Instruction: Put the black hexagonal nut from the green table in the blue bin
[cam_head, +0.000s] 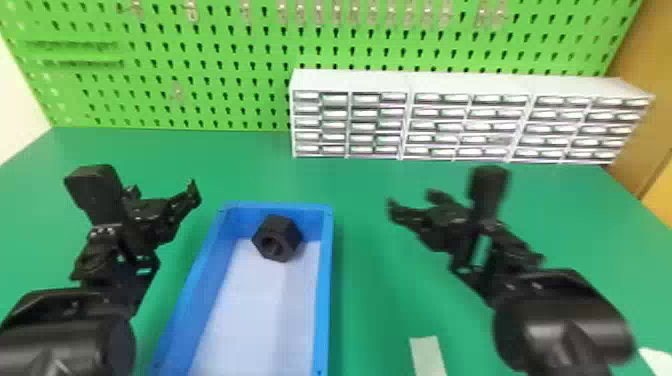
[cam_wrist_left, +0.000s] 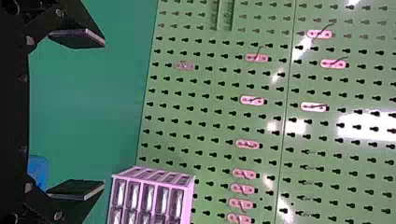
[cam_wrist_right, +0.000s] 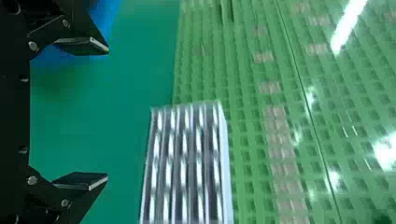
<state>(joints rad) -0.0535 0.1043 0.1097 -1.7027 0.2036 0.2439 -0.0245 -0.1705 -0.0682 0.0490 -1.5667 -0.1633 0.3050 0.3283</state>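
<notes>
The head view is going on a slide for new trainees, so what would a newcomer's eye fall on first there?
Probably the black hexagonal nut, dark against the pale floor of the blue bin, at its far end. Next come the open left gripper and open right gripper, one to each side of the bin, then the white drawer cabinet at the back right, before the bright green pegboard.

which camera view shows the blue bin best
The head view: it looks down into the blue bin, with the black hexagonal nut inside near the far end, though the near end is cut off. The left wrist view gives just a small blue piece of it; the right wrist view, a larger but partial patch.
</notes>
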